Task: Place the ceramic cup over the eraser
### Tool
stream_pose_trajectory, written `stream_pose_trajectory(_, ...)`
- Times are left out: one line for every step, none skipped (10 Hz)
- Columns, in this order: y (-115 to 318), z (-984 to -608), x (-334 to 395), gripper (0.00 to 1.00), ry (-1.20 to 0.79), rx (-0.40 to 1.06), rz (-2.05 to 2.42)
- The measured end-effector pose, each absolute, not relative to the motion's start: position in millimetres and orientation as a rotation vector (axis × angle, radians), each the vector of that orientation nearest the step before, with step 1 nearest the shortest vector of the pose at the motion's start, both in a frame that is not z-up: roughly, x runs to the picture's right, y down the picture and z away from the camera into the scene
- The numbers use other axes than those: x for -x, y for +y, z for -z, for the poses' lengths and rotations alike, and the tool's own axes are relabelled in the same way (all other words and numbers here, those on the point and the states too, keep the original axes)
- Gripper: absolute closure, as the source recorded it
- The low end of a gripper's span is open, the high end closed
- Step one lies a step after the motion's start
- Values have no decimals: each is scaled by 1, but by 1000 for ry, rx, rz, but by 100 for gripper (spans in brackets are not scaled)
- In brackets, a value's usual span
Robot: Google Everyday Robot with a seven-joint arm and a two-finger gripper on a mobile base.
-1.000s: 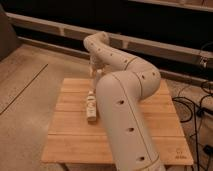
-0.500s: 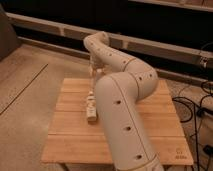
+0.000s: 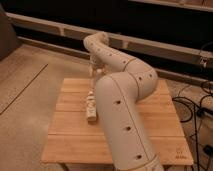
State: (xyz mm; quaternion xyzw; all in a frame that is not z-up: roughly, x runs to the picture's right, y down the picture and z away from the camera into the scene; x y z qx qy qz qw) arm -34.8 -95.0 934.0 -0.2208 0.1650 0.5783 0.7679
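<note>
Arm barely moved this last second: gripper (image 3: pixel 94 71) still over the table (image 3: pixel 70 135) far edge, grip state unreadable, cup not visible, no placement progress.

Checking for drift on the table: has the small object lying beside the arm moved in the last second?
No. The small object lies at the same spot on the wooden table. The claw hangs over the table's far edge.

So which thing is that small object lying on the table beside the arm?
On the light wooden slatted table, just left of the big white robot arm, lies a small pale bottle-like object, lengthwise toward the camera. It is the only loose item visible; the gripper hangs above the table's far edge.
</note>
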Motion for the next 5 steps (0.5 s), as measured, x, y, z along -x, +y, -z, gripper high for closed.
stream_pose_trajectory(-92, -936, 35, 100, 361, 486, -1250)
stream_pose_trajectory(-84, -940, 39, 100, 370, 510, -1241)
stream_pose_trajectory(-75, -945, 47, 100, 372, 539, -1228)
stream_pose_trajectory(-72, -947, 51, 100, 374, 554, -1222)
stream_pose_trajectory(-68, -950, 52, 100, 379, 570, -1216)
